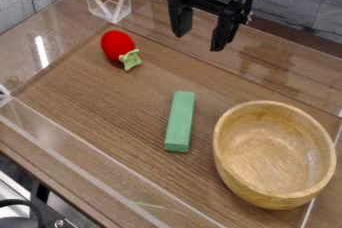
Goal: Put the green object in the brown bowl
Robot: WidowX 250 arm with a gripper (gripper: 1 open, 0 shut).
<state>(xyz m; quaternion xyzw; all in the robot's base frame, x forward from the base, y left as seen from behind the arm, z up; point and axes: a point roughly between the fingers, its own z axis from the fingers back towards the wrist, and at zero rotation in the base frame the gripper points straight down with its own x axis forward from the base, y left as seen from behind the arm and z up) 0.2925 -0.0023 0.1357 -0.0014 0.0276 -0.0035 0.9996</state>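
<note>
Approach step: nothing picked up yet.
The tabletop has clear low walls along its edges; the brown bowl sits near-right, empty. The green object lies flat just left of it, open room around. The claw hangs wide, empty, well behind; it likely must descend over the bar.

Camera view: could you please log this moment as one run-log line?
gripper: open, empty, raised | green object: on table, untouched | brown bowl: empty | step: not started
</note>
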